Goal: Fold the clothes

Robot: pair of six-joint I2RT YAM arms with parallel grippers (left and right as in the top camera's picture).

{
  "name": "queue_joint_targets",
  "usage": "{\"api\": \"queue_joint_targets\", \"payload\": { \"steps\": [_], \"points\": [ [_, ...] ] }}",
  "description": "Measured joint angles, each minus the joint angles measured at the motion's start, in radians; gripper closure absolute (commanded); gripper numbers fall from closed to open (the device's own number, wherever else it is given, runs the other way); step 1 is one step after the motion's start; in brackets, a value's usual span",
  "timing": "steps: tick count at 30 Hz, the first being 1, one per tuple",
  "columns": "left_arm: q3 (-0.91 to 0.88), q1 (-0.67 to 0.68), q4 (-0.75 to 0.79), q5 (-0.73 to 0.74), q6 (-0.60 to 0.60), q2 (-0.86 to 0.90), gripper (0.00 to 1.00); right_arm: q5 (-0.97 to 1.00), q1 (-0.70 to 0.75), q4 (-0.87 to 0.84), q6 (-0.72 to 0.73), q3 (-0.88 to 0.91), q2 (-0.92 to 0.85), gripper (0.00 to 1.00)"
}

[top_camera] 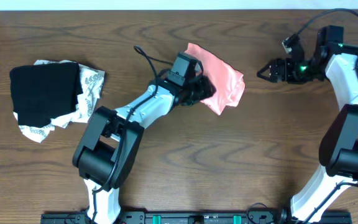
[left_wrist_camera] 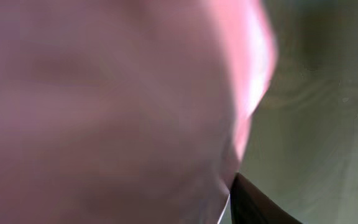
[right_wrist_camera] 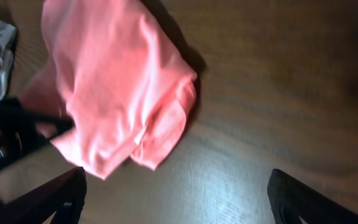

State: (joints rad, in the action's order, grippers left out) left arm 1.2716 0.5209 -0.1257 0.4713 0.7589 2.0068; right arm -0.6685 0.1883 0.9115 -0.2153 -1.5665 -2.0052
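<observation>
Overhead: left arm [top_camera: 138, 109] outstretched, jaws seemingly buried in the T-shirt [top_camera: 225, 78].

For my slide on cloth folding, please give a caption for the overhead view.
On a wooden table, the left claw meets the bunched pink T-shirt; the right claw waits open, apart.

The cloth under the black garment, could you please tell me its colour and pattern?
The cloth is white with a grey pattern; the overhead view shows it best.
</observation>
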Motion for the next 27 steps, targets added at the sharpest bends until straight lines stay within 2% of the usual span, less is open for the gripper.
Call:
{"api": "queue_joint_targets", "payload": {
  "steps": [1,2,3,5,6,11,13,15,16,21,27],
  "points": [
    [0.000,0.004,-0.040,-0.002,0.000,0.000,0.54,-0.002,-0.006,-0.010,-0.001,0.000,0.000,0.13],
    [0.000,0.006,-0.076,-0.004,-0.001,0.000,0.60,-0.002,-0.011,-0.019,-0.003,0.000,0.000,0.18],
    [0.000,0.006,-0.104,-0.010,-0.004,0.000,0.76,-0.002,-0.016,-0.026,-0.004,0.000,0.000,0.21],
    [-0.001,0.005,-0.143,-0.023,-0.024,0.000,0.87,0.002,-0.024,-0.047,0.009,-0.001,0.000,0.26],
    [0.000,0.005,-0.164,-0.030,-0.031,0.000,0.89,0.008,-0.027,-0.060,0.024,-0.001,0.000,0.27],
    [0.000,0.005,-0.267,-0.045,-0.078,0.000,0.90,0.031,-0.032,-0.117,0.126,-0.002,0.000,0.28],
    [0.000,0.005,-0.290,-0.045,-0.088,0.000,0.88,0.037,-0.033,-0.126,0.153,-0.002,0.000,0.21],
    [0.000,0.005,-0.309,-0.032,-0.102,0.000,0.75,0.041,-0.038,-0.130,0.170,-0.002,0.000,0.19],
    [0.000,0.004,-0.319,-0.019,-0.108,0.000,0.74,0.041,-0.043,-0.130,0.174,-0.002,0.000,0.18],
    [0.000,0.004,-0.395,0.077,-0.152,0.000,0.77,0.041,-0.088,-0.132,0.171,-0.002,0.000,0.18],
    [-0.004,0.004,-0.658,0.086,-0.301,-0.046,0.87,0.077,-0.146,-0.166,0.172,-0.002,0.000,0.18]
  ]
}}
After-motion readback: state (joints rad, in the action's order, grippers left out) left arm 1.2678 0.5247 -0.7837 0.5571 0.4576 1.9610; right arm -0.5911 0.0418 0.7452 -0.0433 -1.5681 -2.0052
